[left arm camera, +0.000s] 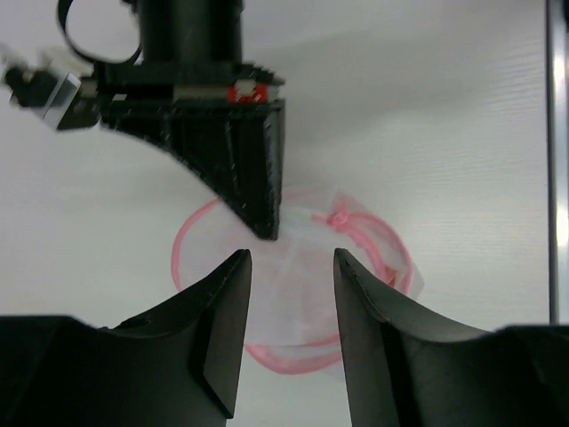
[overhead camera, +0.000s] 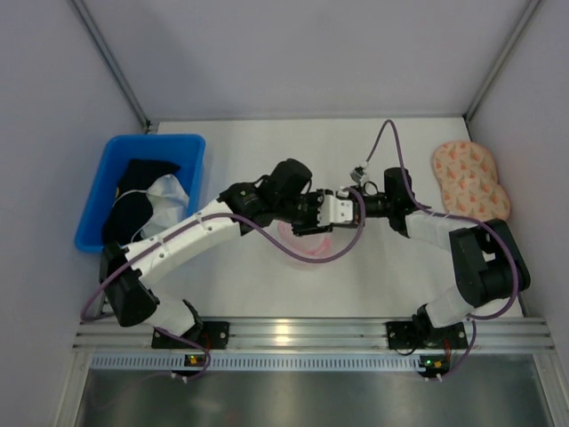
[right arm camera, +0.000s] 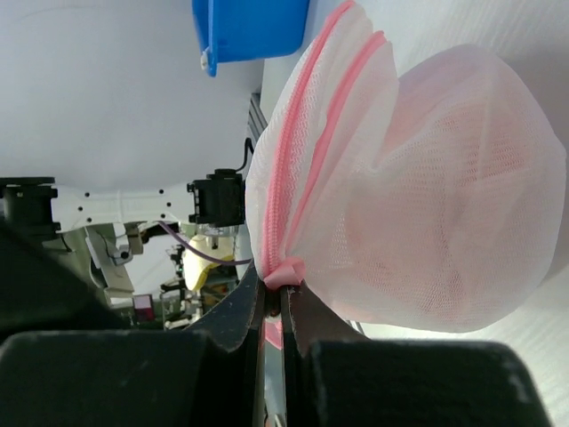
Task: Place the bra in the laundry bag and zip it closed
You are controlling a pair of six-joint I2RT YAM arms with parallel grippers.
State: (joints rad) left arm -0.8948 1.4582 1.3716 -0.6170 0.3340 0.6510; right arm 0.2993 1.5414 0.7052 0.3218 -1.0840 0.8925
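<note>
The laundry bag (overhead camera: 307, 242), white mesh with pink zipper edging, hangs from my right gripper over the table's middle. In the right wrist view the bag (right arm camera: 427, 196) fills much of the frame's right side, and soft pink fabric that looks like the bra (right arm camera: 462, 169) shows faintly through the mesh. My right gripper (right arm camera: 284, 289) is shut on the pink zipper tab (right arm camera: 286, 270) at the end of the zipper line. My left gripper (left arm camera: 291, 256) is open just above the bag (left arm camera: 293, 307), holding nothing. The right gripper's black finger (left arm camera: 253, 169) points down at the bag opposite it. Both grippers meet in the top view, left (overhead camera: 311, 222) and right (overhead camera: 326, 213).
A blue plastic bin (overhead camera: 105, 191) with black and white garments stands at the left. A peach orange-speckled two-lobed item (overhead camera: 469, 178) lies at the back right. Purple cables hang from both arms over the middle. Walls enclose the table on three sides.
</note>
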